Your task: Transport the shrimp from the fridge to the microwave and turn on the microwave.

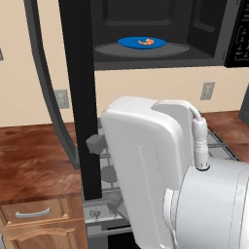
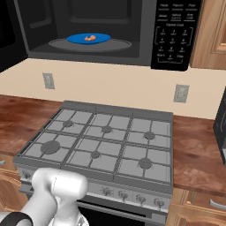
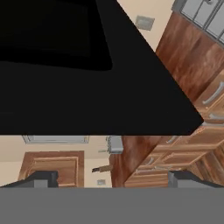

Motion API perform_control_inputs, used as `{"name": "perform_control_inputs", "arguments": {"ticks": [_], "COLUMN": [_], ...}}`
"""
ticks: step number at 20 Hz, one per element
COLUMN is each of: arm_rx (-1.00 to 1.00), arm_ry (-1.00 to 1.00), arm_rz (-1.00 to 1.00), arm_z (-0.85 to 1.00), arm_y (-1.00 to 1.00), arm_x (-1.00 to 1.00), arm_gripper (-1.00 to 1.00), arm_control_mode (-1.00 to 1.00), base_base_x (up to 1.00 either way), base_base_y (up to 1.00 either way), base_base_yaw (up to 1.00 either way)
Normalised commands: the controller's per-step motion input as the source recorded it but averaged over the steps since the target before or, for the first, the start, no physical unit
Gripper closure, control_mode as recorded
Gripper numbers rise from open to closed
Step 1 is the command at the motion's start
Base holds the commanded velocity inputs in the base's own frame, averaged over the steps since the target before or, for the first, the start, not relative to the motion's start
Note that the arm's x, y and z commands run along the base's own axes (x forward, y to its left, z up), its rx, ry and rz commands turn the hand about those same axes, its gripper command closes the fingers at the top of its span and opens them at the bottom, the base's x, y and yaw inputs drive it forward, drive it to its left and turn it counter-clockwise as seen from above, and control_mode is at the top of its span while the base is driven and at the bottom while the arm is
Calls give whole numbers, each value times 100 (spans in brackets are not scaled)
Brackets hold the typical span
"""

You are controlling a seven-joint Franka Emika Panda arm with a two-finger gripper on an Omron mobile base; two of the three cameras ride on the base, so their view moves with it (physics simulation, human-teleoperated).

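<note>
while the shrimp (image 1: 145, 42) already lies on the blue plate (image 1: 127, 43) inside the microwave (image 2: 88, 53), the open door (image 3: 87, 87) spreads at twelve o'clock from the released, empty end effector (image 3: 112, 179), awaiting a push.

A grey gas stove (image 2: 103, 143) with six burners is set between brown wooden countertops (image 2: 196, 152). Two wall outlets (image 2: 180, 93) are mounted on the beige backsplash. Wooden drawers (image 1: 34, 213) are seen below the counter.
</note>
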Motion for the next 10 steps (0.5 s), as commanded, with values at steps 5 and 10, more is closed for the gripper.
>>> {"name": "perform_control_inputs", "arguments": {"ticks": [5,10], "arm_rx": [8,11], "arm_ry": [0,0], "arm_rz": [0,-4], "arm_z": [0,0], "arm_y": [29,36], "arm_x": [0,2], "arm_gripper": [-100,-100], "arm_control_mode": [-100,-100], "base_base_x": [0,0], "base_base_y": [0,0], "base_base_yaw": [0,0]}}
